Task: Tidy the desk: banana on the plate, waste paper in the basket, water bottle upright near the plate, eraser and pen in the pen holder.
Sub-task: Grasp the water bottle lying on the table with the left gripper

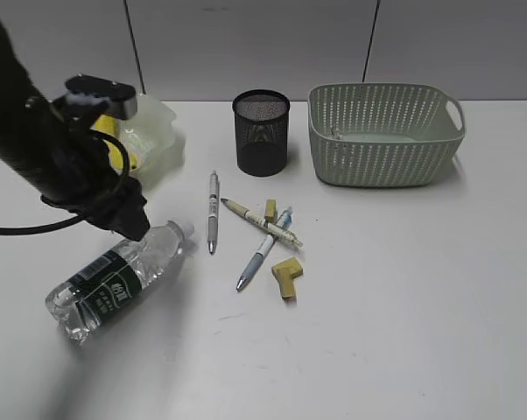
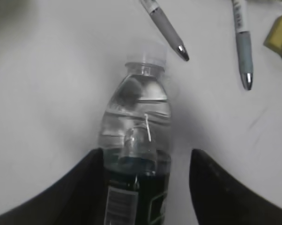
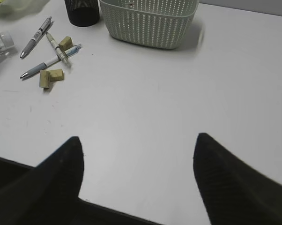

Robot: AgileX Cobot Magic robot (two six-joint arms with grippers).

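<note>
The jaws of the left gripper [image 2: 145, 187] stand open above the lying clear plastic water bottle [image 2: 137, 136] on the white table [image 1: 404, 306], probably light, smooth and slippery, best taken at its labelled middle.

Slanted exterior, two downward wrist views

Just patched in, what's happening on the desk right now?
The left gripper hovers open above the water bottle, which lies on its side on the desk. Three pens and tan eraser pieces lie loose before the pen holder. The right gripper hovers open, empty.
</note>
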